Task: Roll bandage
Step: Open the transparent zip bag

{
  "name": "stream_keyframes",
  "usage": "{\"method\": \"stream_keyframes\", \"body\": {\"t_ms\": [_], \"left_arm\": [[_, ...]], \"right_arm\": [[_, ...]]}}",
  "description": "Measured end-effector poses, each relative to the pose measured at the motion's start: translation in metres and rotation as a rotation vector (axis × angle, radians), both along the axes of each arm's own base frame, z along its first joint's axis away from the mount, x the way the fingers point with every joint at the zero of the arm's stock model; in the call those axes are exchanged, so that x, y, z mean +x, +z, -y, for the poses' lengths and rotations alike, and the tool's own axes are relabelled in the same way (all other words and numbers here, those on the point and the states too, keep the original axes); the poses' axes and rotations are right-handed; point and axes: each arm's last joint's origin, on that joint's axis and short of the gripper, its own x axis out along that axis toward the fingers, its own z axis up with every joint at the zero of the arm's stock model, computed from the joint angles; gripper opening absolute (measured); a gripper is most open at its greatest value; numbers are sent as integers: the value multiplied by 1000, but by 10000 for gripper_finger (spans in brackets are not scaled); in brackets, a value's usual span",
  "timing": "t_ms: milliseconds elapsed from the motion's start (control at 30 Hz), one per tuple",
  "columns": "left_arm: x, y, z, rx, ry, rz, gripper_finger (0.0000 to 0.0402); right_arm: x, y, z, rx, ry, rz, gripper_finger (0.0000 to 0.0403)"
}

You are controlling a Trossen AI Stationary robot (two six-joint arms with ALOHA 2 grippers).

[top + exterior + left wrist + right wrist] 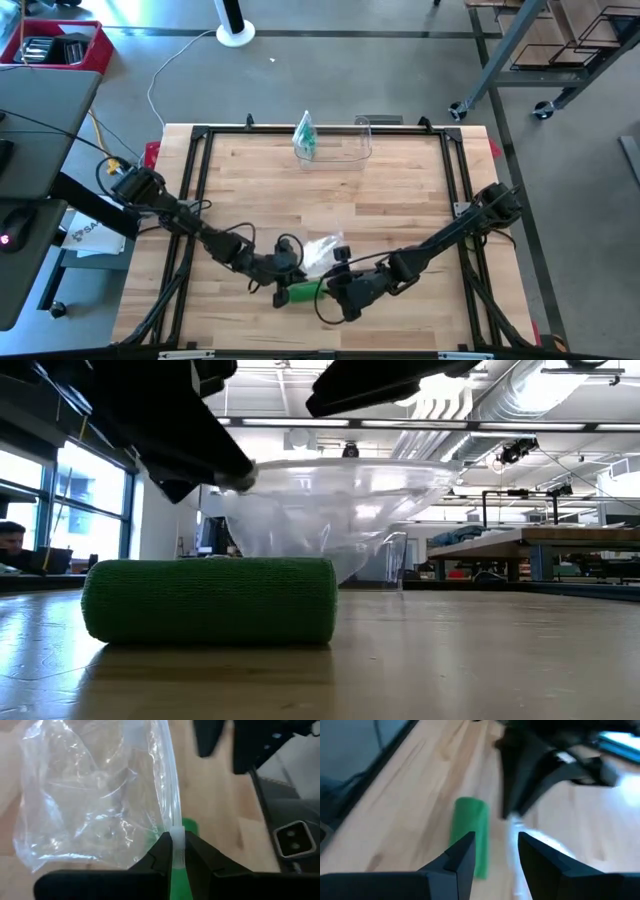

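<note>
One camera looked straight down on the whole desk (400, 200). One sat low on the desk, very close to the green roll (210, 600), facing the room. Each wrist camera looked past its arm's fingers. All four saw the roll and the bag (90, 795).

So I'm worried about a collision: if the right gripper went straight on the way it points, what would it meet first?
Probably the left gripper, shut on the plastic bag; the green bandage roll lies slightly aside. Depth is unclear.

Floor (400, 70): grey concrete
Windows (95, 490): tall, daylit, at one side
Ceiling (480, 410): exposed ducts, strip lights
Furniture: red crate (60, 45), wheeled metal rack (560, 50)
</note>
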Motion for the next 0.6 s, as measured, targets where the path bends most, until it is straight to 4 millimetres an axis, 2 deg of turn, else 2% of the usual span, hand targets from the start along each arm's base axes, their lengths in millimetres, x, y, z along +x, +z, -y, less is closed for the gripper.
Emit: {"method": "stream_keyframes", "body": {"t_ms": [167, 433, 600], "left_arm": [[1, 6, 6, -37, -22, 65, 34], [1, 6, 6, -36, -22, 66, 42], [1, 6, 6, -37, -22, 69, 43]], "right_arm": [[1, -3, 0, -45, 27, 0, 139], [4, -4, 4, -43, 20, -10, 136], [9, -16, 7, -46, -6, -38, 117]]}}
